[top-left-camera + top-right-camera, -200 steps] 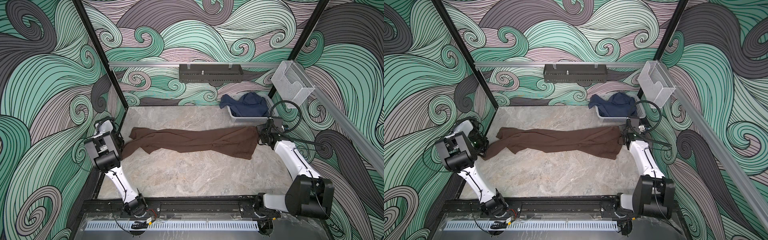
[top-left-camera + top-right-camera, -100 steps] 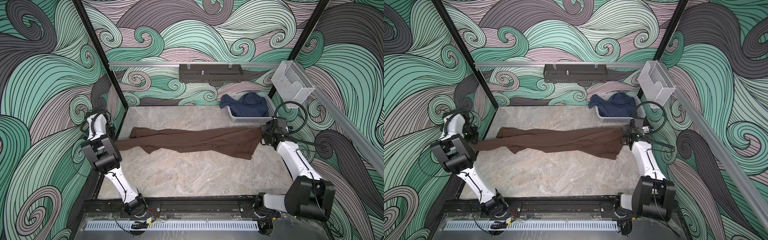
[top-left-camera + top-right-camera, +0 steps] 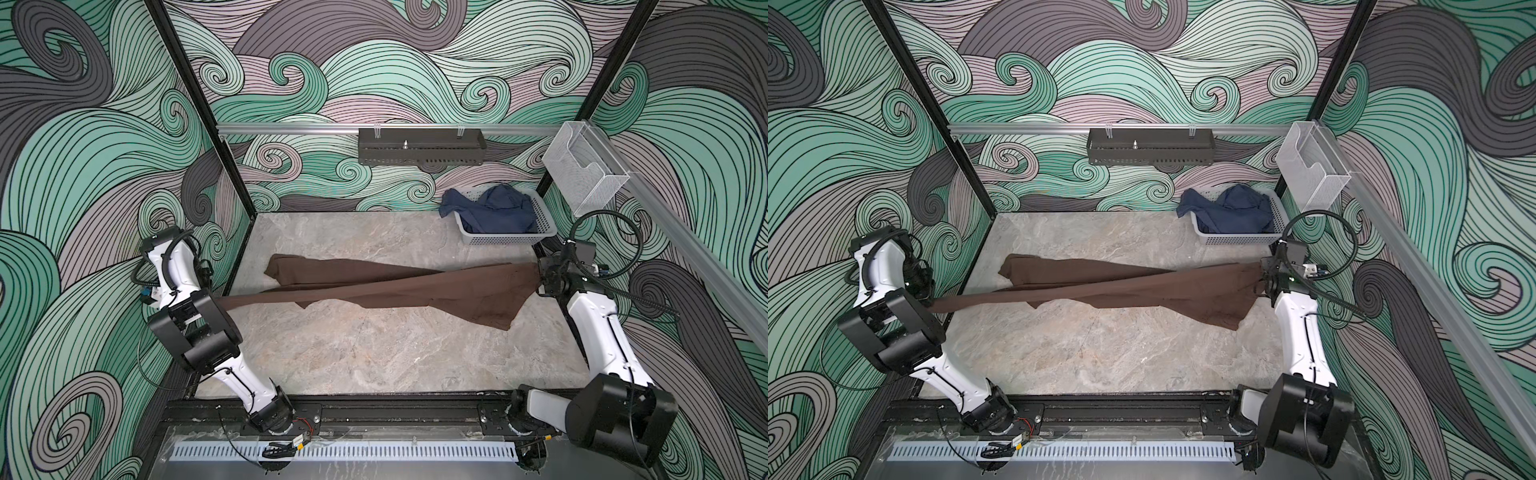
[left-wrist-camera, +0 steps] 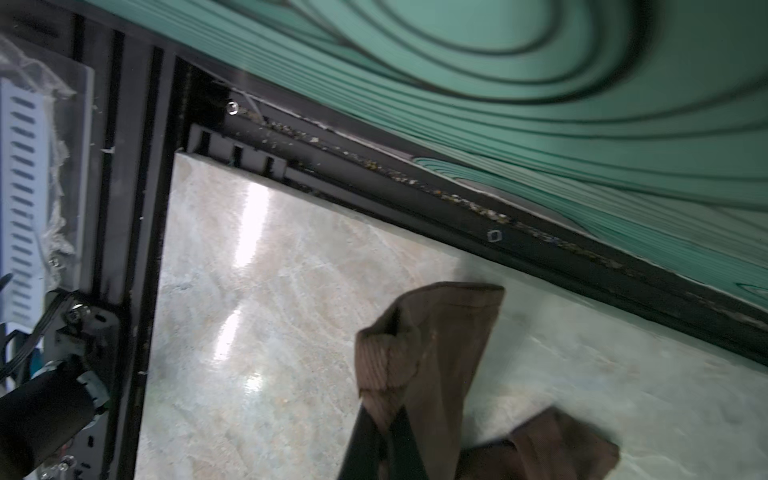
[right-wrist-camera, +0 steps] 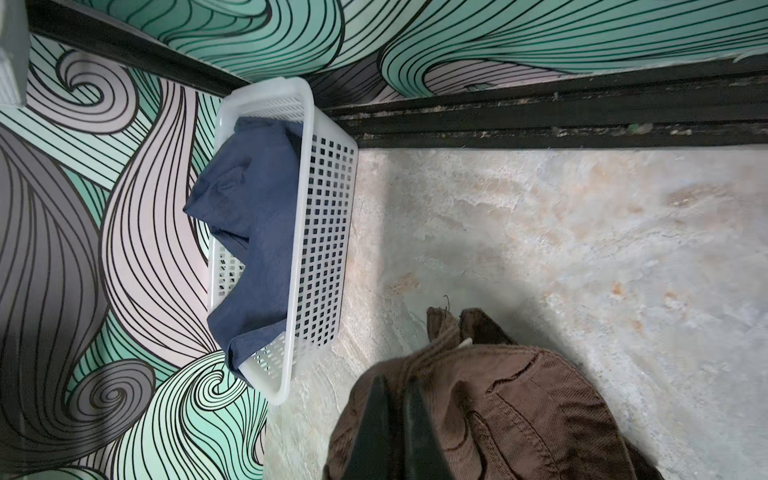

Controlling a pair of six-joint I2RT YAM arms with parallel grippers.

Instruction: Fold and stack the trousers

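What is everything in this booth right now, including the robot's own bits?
trousers: one, dark brown, stretched across the table between both pincers, second leg lying loose
garment: one, navy, in the basket, spilling over its rim
basket: one, white, table's back right corner
rack: one, dark grey, back rail
holder: one, white mesh, right rail
table: one, marbled grey-beige
left pincer: one, black, shut on a leg hem
right pincer: one, black, shut on the trousers' wider end
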